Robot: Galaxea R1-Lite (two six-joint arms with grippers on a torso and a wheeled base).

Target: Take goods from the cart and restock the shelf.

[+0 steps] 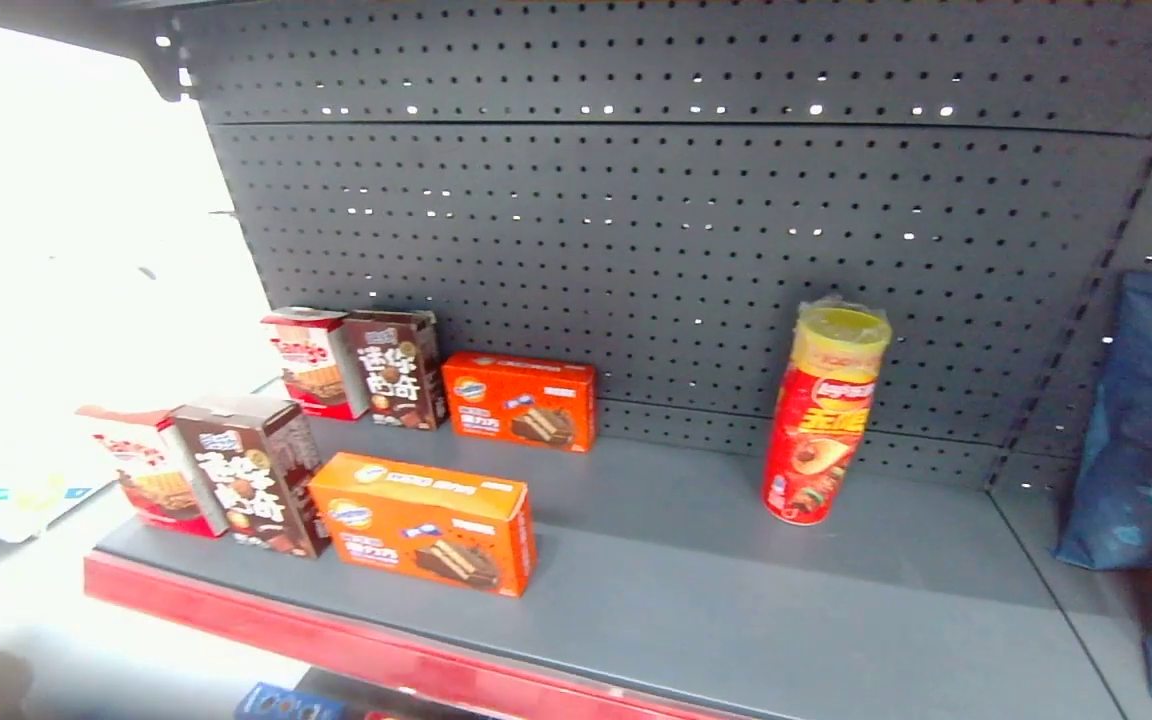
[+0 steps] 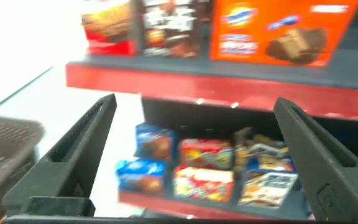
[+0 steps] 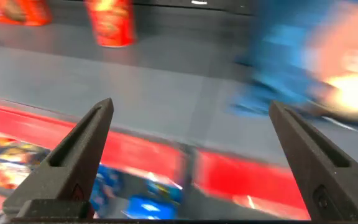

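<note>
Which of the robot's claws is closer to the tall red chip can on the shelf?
Right, probably. The right gripper faces the stretch of shelf holding the chip can. The left gripper is lower, before the orange box near the shelf's left end.

The dark grey flat shelf board (image 1: pixel 716 570) is seen as smooth, matt painted metal, and the perforated dark grey back panel (image 1: pixel 636 250) is finished alike. A slight gloss is carried by the red front strip (image 1: pixel 266 620). A satin print is shown on the front orange cardboard box (image 1: pixel 426 525) and the rear orange cardboard box (image 1: pixel 521 400). The red cylindrical snack can (image 1: pixel 816 430) is glossy and is capped by a yellow plastic lid (image 1: pixel 841 335). The blue bags (image 1: pixel 1151 420) are seen as crinkled film. Matt black plastic is seen on the left gripper (image 2: pixel 194 99) and right gripper (image 3: pixel 191 103).
</note>
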